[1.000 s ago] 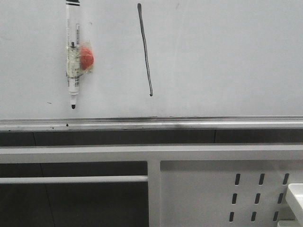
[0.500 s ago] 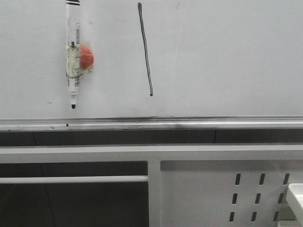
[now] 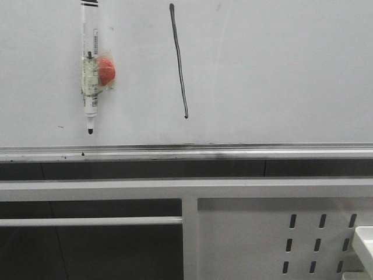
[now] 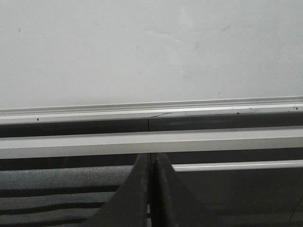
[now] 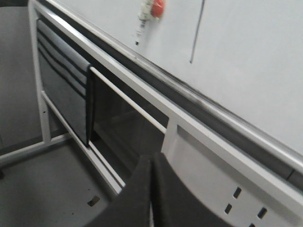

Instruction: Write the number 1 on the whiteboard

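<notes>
The whiteboard (image 3: 280,70) fills the upper part of the front view, with a silver rail (image 3: 186,153) along its lower edge. The number 1 (image 3: 179,61) is a thin black, nearly vertical stroke left of the board's middle; it also shows in the right wrist view (image 5: 197,32). A black-capped marker (image 3: 89,64) with a red magnet (image 3: 106,70) hangs tip down on the board, left of the stroke. My left gripper (image 4: 151,158) is shut and empty, low before the board (image 4: 151,47). My right gripper (image 5: 151,161) is shut and empty, back from the frame. Neither gripper shows in the front view.
A white metal frame bar (image 3: 186,188) runs below the rail. A white panel with slotted holes (image 3: 274,239) stands at the lower right. A white object's corner (image 3: 364,239) sits at the far right. Dark slatted panels (image 5: 61,75) show in the right wrist view.
</notes>
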### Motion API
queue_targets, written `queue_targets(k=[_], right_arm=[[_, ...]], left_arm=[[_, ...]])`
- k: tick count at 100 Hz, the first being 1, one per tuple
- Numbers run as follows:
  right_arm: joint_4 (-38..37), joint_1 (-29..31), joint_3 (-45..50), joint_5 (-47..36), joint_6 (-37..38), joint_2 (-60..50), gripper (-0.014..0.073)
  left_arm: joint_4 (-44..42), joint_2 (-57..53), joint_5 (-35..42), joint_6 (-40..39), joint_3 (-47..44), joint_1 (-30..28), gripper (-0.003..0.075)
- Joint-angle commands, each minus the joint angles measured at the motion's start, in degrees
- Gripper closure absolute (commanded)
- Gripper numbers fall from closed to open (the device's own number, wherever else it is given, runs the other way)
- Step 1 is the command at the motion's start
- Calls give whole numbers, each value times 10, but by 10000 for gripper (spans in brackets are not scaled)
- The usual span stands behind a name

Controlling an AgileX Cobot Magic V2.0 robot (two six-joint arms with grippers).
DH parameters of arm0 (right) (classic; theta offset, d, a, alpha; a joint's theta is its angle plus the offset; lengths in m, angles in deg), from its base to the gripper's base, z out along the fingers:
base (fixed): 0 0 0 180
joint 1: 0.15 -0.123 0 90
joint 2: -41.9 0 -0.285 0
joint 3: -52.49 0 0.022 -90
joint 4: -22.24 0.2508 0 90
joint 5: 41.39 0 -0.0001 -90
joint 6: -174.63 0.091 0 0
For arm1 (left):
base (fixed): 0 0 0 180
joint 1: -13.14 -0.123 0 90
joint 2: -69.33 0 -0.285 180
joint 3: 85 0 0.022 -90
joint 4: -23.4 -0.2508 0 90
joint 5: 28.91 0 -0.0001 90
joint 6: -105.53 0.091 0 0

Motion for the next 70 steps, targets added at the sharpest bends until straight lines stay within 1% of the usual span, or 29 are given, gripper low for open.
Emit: queue_targets(k=[1, 4, 6, 15, 22, 36, 48, 55, 63, 70], right_arm=[[-67, 13, 28, -118, 110, -7, 663], [-91, 22, 24, -83, 129, -7, 663], [-99, 27, 21, -75, 131, -7, 663], [-100, 54, 23, -76, 131, -7, 663], [-100, 90, 23, -78, 131, -8, 663], [-100, 198, 23, -76, 131, -10, 663], [-100, 311, 23, -53, 131, -10, 663], [-100, 365, 23, -32, 131, -10, 663], [-100, 407, 23, 12, 131, -10, 663], [-100, 423, 23, 14, 131, -10, 663]], left_arm=[[8, -13, 30, -1, -20, -1, 740], [8, -13, 30, -1, -20, -1, 740], [8, -13, 30, -1, -20, -1, 740], [8, -13, 30, -1, -20, -1, 740], [8, -13, 30, -1, -20, -1, 740], [8, -13, 30, -1, -20, -1, 740], [8, -13, 30, -1, -20, -1, 740], [8, -13, 30, -1, -20, -1, 740], [8, -13, 30, -1, -20, -1, 740], [8, -13, 30, -1, -20, -1, 740]])
